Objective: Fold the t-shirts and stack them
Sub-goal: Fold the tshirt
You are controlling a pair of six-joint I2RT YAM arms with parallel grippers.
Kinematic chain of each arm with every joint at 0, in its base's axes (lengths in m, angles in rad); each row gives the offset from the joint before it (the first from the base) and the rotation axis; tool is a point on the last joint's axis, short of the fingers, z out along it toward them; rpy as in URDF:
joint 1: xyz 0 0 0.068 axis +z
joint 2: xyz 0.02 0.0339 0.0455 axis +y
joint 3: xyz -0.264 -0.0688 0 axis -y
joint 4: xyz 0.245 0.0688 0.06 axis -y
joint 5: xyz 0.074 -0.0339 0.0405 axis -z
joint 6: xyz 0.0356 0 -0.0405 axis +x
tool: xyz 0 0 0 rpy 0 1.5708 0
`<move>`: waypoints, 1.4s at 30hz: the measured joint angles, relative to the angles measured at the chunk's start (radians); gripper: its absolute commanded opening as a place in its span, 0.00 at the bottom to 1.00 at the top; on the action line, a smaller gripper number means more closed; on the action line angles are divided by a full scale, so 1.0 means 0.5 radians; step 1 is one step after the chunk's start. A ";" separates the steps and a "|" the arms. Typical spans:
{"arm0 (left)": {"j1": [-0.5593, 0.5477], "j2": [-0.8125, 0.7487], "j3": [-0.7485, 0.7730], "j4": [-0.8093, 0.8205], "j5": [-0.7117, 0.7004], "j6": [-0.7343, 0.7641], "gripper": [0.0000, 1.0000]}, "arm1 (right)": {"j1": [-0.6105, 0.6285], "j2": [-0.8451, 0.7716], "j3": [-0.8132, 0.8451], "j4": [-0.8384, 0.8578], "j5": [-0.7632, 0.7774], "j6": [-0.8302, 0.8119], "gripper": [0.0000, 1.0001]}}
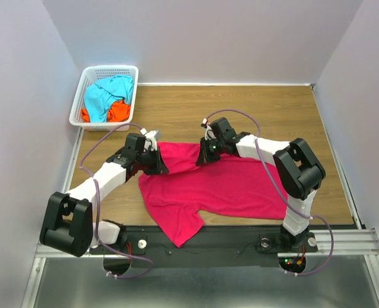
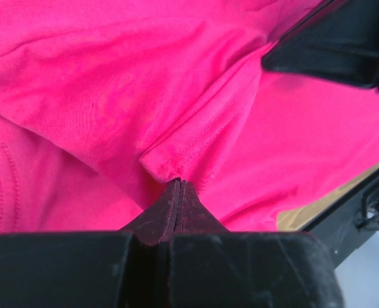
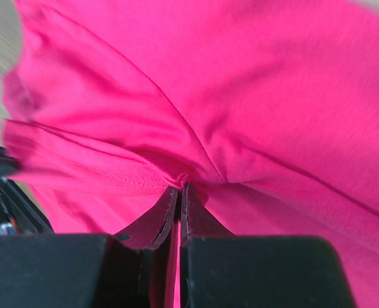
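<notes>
The crimson-pink t-shirt (image 1: 209, 186) lies spread on the wooden table, one part hanging over the near edge. My left gripper (image 1: 157, 163) is shut on its far left edge; in the left wrist view the closed fingertips (image 2: 176, 192) pinch a hemmed fold of the shirt (image 2: 112, 96). My right gripper (image 1: 205, 154) is shut on a fold in from the far edge near the middle; in the right wrist view its fingertips (image 3: 180, 192) pinch a bunched fold of the shirt (image 3: 241, 83). The turquoise-blue t-shirt (image 1: 106, 95) and the orange t-shirt (image 1: 117, 112) lie crumpled in the basket.
A white lattice basket (image 1: 87, 80) stands at the far left corner of the table (image 1: 273, 106). Grey walls close in on the left, back and right. A black rail (image 1: 241, 237) runs along the near edge by the arm bases.
</notes>
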 measured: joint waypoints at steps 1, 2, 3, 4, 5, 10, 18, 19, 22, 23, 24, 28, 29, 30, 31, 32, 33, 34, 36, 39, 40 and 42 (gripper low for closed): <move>-0.003 -0.011 -0.005 -0.001 0.003 -0.014 0.00 | 0.003 -0.001 -0.017 -0.012 0.000 -0.006 0.04; -0.004 -0.021 -0.007 -0.001 0.006 -0.027 0.00 | 0.006 0.000 -0.031 -0.019 0.000 -0.011 0.04; -0.006 -0.036 -0.008 0.000 0.006 -0.038 0.00 | 0.008 -0.001 -0.038 -0.024 0.000 -0.014 0.04; -0.008 -0.046 -0.011 0.002 0.007 -0.050 0.00 | 0.009 -0.001 -0.041 -0.032 0.000 -0.017 0.05; -0.008 -0.055 -0.020 0.008 0.007 -0.055 0.00 | 0.009 -0.001 -0.043 -0.037 0.000 -0.021 0.06; -0.021 -0.082 -0.104 0.016 0.008 -0.098 0.17 | 0.014 -0.006 -0.053 -0.045 0.000 -0.040 0.21; -0.033 -0.129 -0.166 -0.014 0.012 -0.153 0.56 | 0.016 -0.075 -0.114 -0.124 0.014 -0.099 0.39; -0.033 -0.156 -0.166 -0.021 -0.006 -0.157 0.57 | 0.016 -0.090 -0.114 -0.140 0.022 -0.111 0.40; -0.033 -0.246 -0.134 -0.072 -0.135 -0.153 0.60 | 0.021 -0.162 -0.113 -0.193 0.047 -0.150 0.43; -0.033 -0.260 -0.100 -0.085 -0.205 -0.144 0.61 | 0.024 -0.183 -0.108 -0.210 0.054 -0.159 0.44; -0.032 -0.256 -0.064 -0.100 -0.260 -0.132 0.63 | 0.027 -0.196 -0.095 -0.226 0.061 -0.173 0.45; -0.025 -0.092 0.156 -0.088 -0.526 -0.056 0.64 | 0.043 -0.207 -0.003 -0.256 0.075 -0.213 0.49; -0.016 -0.030 0.203 -0.073 -0.562 -0.043 0.64 | 0.048 -0.207 0.021 -0.262 0.076 -0.223 0.49; -0.014 0.028 0.243 -0.060 -0.603 -0.027 0.63 | 0.055 -0.205 0.046 -0.266 0.077 -0.230 0.49; -0.011 0.079 0.285 -0.052 -0.642 -0.011 0.61 | 0.062 -0.201 0.075 -0.272 0.079 -0.240 0.49; -0.002 0.164 0.342 -0.030 -0.690 0.012 0.59 | 0.075 -0.187 0.123 -0.276 0.081 -0.250 0.49; 0.004 0.237 0.381 -0.014 -0.715 0.027 0.56 | 0.089 -0.170 0.158 -0.274 0.082 -0.256 0.49; 0.011 0.306 0.423 -0.002 -0.740 0.045 0.49 | 0.110 -0.149 0.199 -0.275 0.085 -0.266 0.49; 0.015 0.423 0.483 0.016 -0.782 0.076 0.34 | 0.151 -0.107 0.268 -0.271 0.089 -0.289 0.49; 0.024 0.571 0.550 0.038 -0.809 0.121 0.32 | 0.198 -0.035 0.338 -0.272 0.090 -0.307 0.49; 0.028 0.620 0.565 0.056 -0.816 0.132 0.31 | 0.212 -0.002 0.363 -0.275 0.090 -0.315 0.49; 0.039 0.692 0.575 0.087 -0.832 0.137 0.23 | 0.228 0.054 0.401 -0.275 0.090 -0.329 0.49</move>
